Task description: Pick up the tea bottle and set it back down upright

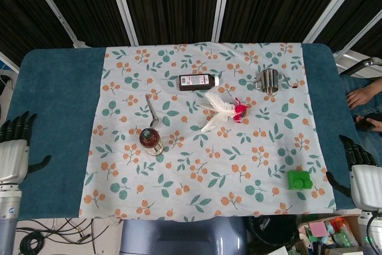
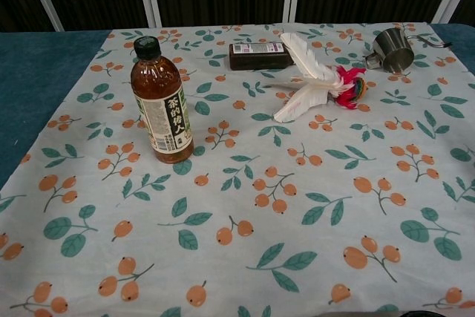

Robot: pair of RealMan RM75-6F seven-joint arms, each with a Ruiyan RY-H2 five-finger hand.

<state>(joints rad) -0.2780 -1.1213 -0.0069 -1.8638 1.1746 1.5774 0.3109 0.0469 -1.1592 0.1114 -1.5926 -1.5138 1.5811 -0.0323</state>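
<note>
The tea bottle (image 1: 151,141) (image 2: 161,105) stands upright on the floral cloth, left of the middle, brown with a dark cap and a white label; nothing touches it. My left hand (image 1: 15,153) hangs at the far left edge of the head view, off the cloth and well away from the bottle, fingers spread and empty. At the far right edge, beyond the table's corner, my right hand (image 1: 360,171) also holds nothing, its fingers apart. Neither hand shows in the chest view.
A dark flat bottle (image 1: 199,81) lies at the back centre. A white feather toy (image 1: 222,110) lies right of centre, a metal cup (image 1: 269,80) at the back right, a green block (image 1: 299,180) near the front right, and a spoon (image 1: 151,109) behind the tea bottle.
</note>
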